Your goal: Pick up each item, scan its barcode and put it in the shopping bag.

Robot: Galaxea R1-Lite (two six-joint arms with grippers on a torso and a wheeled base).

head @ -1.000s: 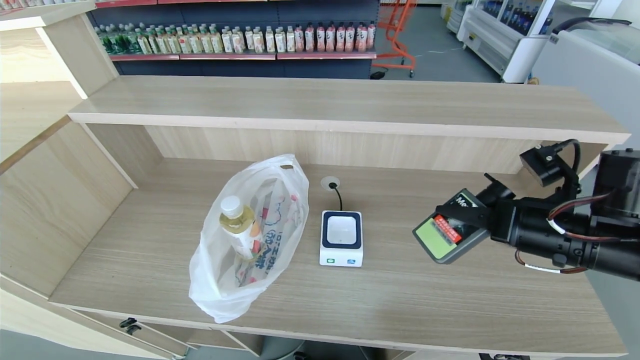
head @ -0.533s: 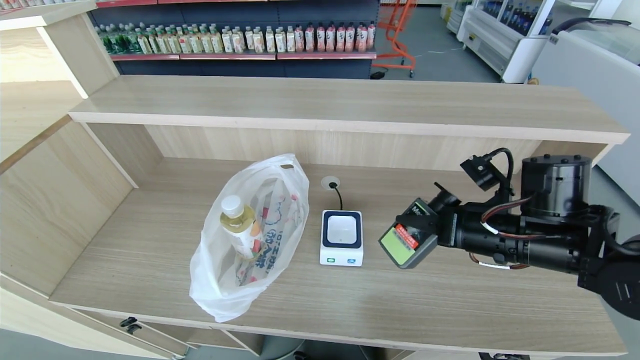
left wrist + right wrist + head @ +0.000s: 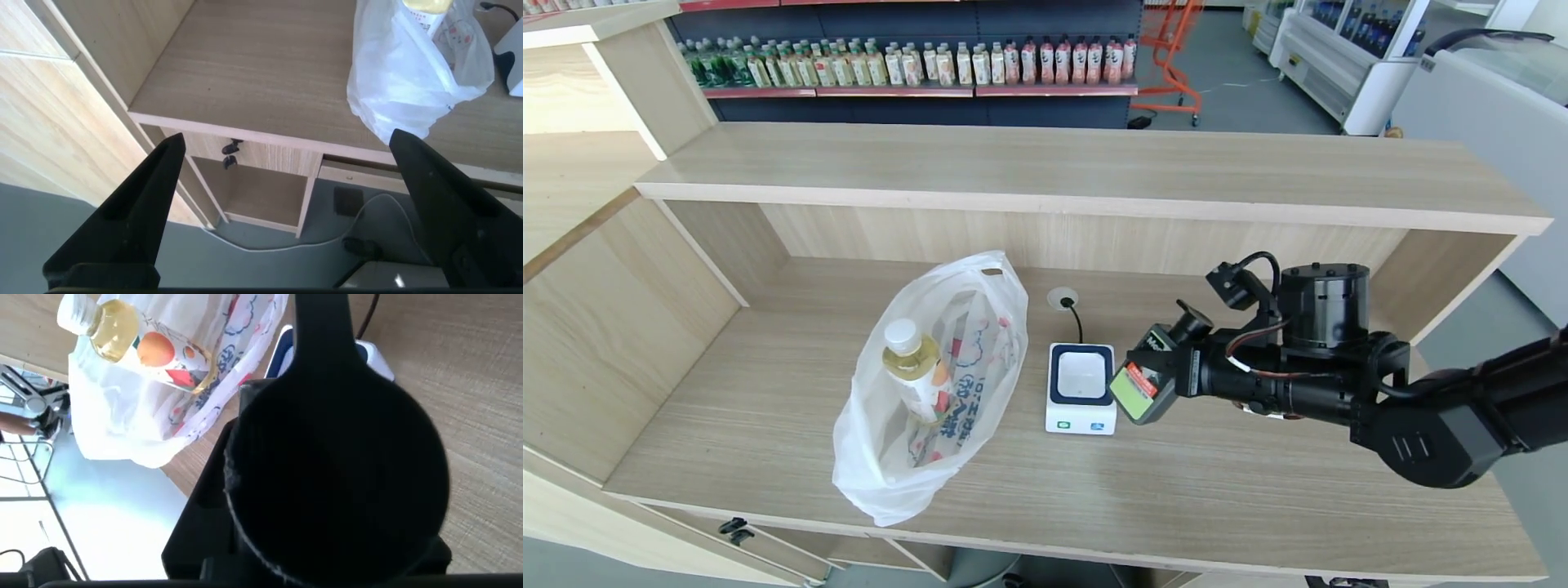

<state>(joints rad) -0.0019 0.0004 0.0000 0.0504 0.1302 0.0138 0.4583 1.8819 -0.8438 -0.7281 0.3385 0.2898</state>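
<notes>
The bench [image 3: 1217, 490] carries a white plastic shopping bag [image 3: 890, 465] lying open towards its back wall, with a tea bottle [image 3: 913, 367] already inside; that one counts as finished, as far as can be judged. Just beside the bag stands the white barcode scanner [image 3: 1081, 388], its window facing up. The right gripper [image 3: 1168, 359] hangs close by the scanner's right edge, fingers closed on a small dark tub [image 3: 1137, 390] with a green and red label; the tub is in the air, tilted, label face turned up. It has not reached the window; my reading is that the scan of this item is the step in hand, and dropping it in the bag is left. No other loose goods lie on the bench, so this looks like the last item.

The head view gives the tub's label and its gap to the scanner; the right wrist view has a dark round mass, probably the tub, across its middle, with bag, bottle and a scanner corner beyond it. The left wrist view adds the left gripper [image 3: 288, 145], just beyond the bench's front edge near the bag, fingers [image 3: 139, 220] spread wide, holding nothing.
</notes>
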